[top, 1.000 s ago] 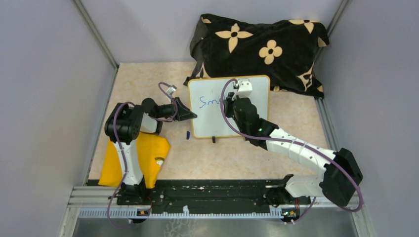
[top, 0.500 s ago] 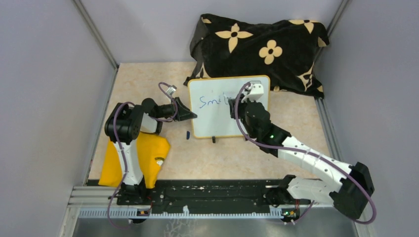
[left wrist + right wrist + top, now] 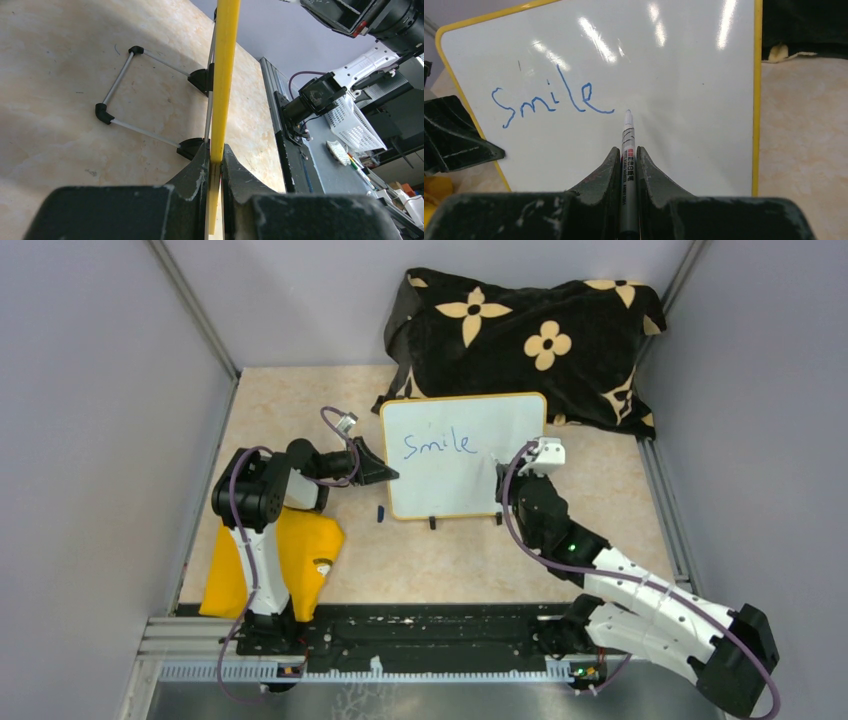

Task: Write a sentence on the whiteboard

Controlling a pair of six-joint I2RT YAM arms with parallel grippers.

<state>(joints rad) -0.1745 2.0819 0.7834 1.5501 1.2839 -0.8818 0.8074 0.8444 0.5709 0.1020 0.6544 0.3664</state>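
Right claw: the right claw [image 3: 626,150] is clamped on a slim white-and-grey marker pen [image 3: 627,134], which lies between the two dark fingers and points forward.
Pen tip: it is just after the last letter and a little below the line. I cannot tell if it touches the surface.
Left claw: the left claw [image 3: 215,156] is pressed together on the yellow rim at the board's left edge, so it steadies the board.
Board: the flat white whiteboard with rounded corners and a thin yellow-orange rim [image 3: 440,490] stands tilted on two small black feet on the beige marbled table [image 3: 420,560], between the two arms.
Done: one blue handwritten word, "Smile" [image 3: 553,100], is in the upper left part.
Left: the right half and the lower part are bare. I judge that one word is not yet a sentence, so more words are probably needed.
Behind: the black cloth with cream flowers [image 3: 530,330] lies just behind the board.
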